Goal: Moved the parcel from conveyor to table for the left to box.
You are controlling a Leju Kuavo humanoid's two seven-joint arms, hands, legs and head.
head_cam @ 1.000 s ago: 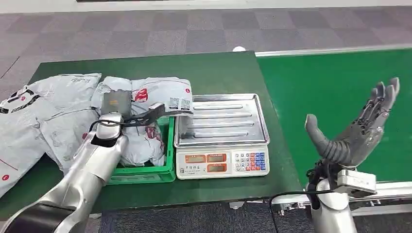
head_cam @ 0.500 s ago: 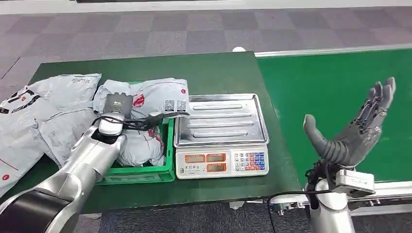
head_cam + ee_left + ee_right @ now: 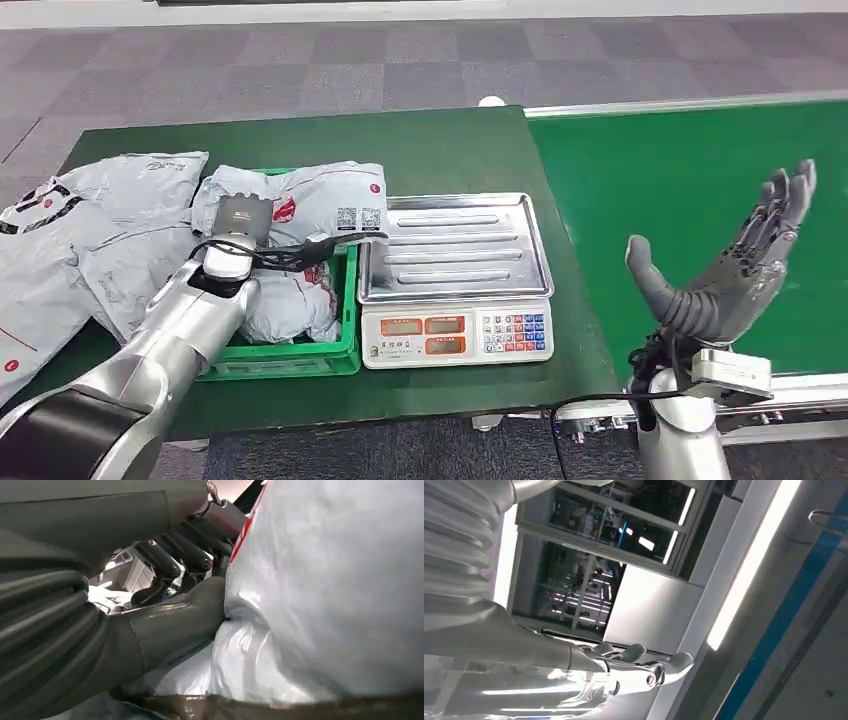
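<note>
Parcel (image 3: pixel 320 200) lies atop the full green crate (image 3: pixel 345 345) on the bench (image 3: pixel 440 140), left hand (image 3: pixel 300 248) pinching it. Lower it flat before letting go. Right hand (image 3: pixel 725 270) spread, empty.

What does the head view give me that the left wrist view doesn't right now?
Head view alone: the green crate on the table, the scale with its bare steel tray beside it, more grey parcels piled at the table's left, the conveyor, and the right hand raised over the belt with fingers apart, holding nothing.

Left wrist view alone: the thumb pressed against the parcel's wrinkled plastic, dark fingers behind it.

Both: the left hand on the grey parcel over the crate.
</note>
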